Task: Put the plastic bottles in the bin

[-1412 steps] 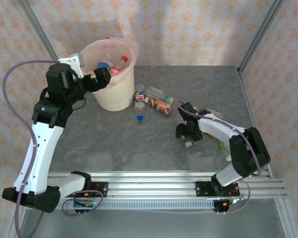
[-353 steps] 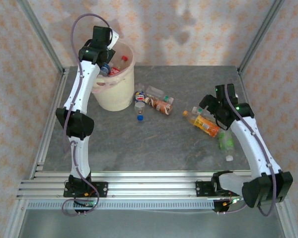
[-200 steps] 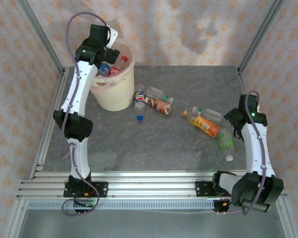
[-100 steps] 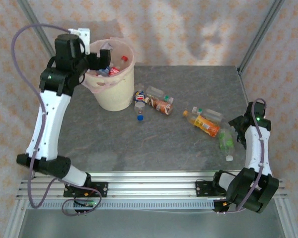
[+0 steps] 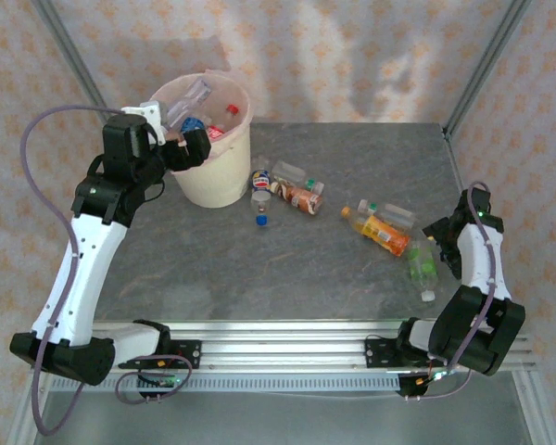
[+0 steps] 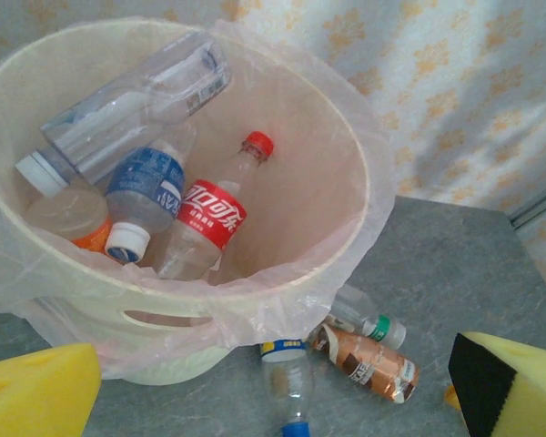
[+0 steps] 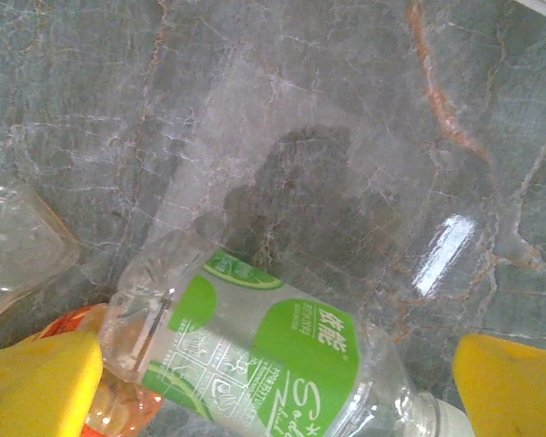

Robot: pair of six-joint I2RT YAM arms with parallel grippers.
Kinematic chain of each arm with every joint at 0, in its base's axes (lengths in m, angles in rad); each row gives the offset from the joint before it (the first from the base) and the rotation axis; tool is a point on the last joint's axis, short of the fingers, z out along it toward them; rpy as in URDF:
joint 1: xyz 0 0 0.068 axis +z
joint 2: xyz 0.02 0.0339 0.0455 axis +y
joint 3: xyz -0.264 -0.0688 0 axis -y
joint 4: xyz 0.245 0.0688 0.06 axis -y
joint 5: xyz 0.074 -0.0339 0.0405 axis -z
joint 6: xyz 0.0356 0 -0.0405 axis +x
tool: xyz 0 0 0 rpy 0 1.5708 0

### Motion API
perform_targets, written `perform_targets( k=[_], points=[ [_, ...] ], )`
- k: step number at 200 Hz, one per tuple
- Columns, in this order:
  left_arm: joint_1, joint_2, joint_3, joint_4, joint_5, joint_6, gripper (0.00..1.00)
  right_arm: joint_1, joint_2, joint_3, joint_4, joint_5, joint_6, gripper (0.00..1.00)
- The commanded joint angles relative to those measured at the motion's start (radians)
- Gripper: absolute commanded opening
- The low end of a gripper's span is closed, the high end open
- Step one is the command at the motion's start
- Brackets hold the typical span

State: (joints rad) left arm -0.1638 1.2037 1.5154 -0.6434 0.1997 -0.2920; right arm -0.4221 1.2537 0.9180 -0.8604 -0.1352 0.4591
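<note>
The left jaws hang open and empty by the bin (image 6: pixel 255 305) of bottles (image 6: pixel 200 218), the right jaws open above a green-labelled bottle (image 7: pixel 282 350) on the worktop (image 7: pixel 346 137).

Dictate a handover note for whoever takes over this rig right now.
Left hand: open, empty, beside the bin rim.
Right hand: open, empty, at the green-label bottle.
Done: at least four bottles lie in the bin.
Left: three table bottles near the bin, and the green-label one, an orange bottle and a clear bottle by the right hand.
</note>
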Motion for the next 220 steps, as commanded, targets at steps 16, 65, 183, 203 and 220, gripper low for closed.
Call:
perform_targets(
  k=[16, 65, 183, 203, 220],
  points=[
    [-0.006, -0.005, -0.006, 0.036, 0.01, -0.019, 1.0, -0.017, 0.001, -0.054, 0.071, -0.124, 0.003, 0.99],
    [-0.008, -0.003, -0.008, 0.037, 0.018, -0.028, 1.0, -0.017, -0.018, -0.087, 0.09, -0.186, -0.003, 0.99],
    [-0.007, -0.009, -0.012, 0.059, 0.024, -0.045, 1.0, -0.017, -0.117, -0.157, 0.088, -0.364, 0.001, 1.0],
    [-0.008, -0.005, -0.012, 0.062, 0.025, -0.045, 1.0, -0.017, -0.122, -0.125, 0.062, -0.374, -0.008, 1.0],
    [-0.008, -0.004, -0.014, 0.062, 0.02, -0.045, 1.0, -0.017, -0.118, -0.119, 0.042, -0.367, -0.018, 1.0]
  ],
)
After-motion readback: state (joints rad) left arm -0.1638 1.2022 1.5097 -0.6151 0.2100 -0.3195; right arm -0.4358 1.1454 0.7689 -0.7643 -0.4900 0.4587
